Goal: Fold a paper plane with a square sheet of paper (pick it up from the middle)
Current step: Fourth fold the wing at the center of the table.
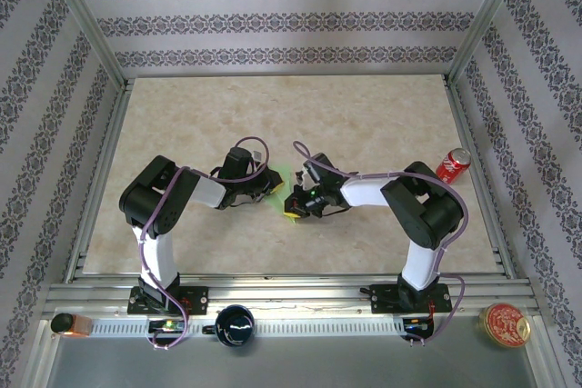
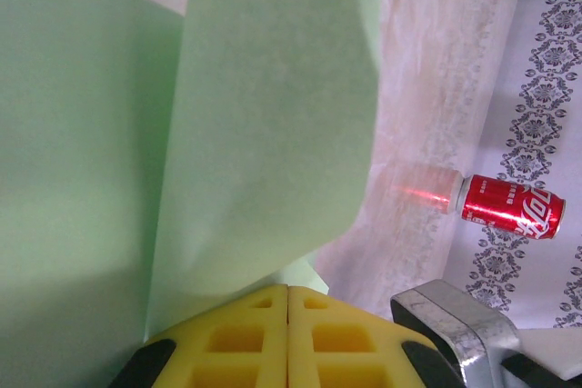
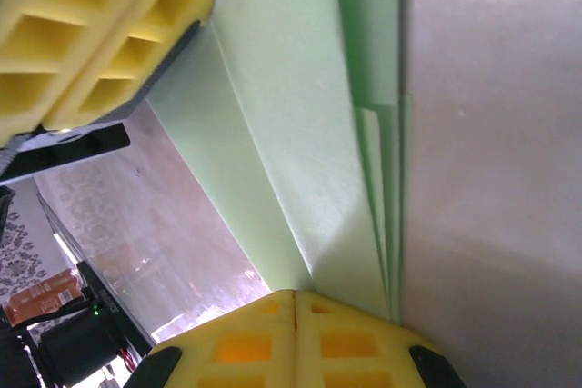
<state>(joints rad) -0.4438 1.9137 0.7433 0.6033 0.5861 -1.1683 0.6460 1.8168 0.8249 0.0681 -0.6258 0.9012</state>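
The square sheet of paper (image 1: 284, 186), light green and partly folded, lies at the middle of the table between my two grippers. My left gripper (image 1: 271, 184) is shut at its left side. In the left wrist view the yellow fingertips (image 2: 264, 315) meet at the base of a raised, curling flap of the sheet (image 2: 273, 134). My right gripper (image 1: 294, 206) is shut at the sheet's near end. In the right wrist view its pads (image 3: 255, 333) press together where a crease of the layered sheet (image 3: 309, 134) runs in. The left gripper's yellow fingers (image 3: 91, 34) show at the upper left there.
A red can (image 1: 453, 165) stands at the table's right side, also seen as the can (image 2: 509, 206) in the left wrist view. On the near rail sit a black mug (image 1: 235, 324), a round tin (image 1: 505, 324) and a small orange item (image 1: 69, 324). Patterned walls enclose the table.
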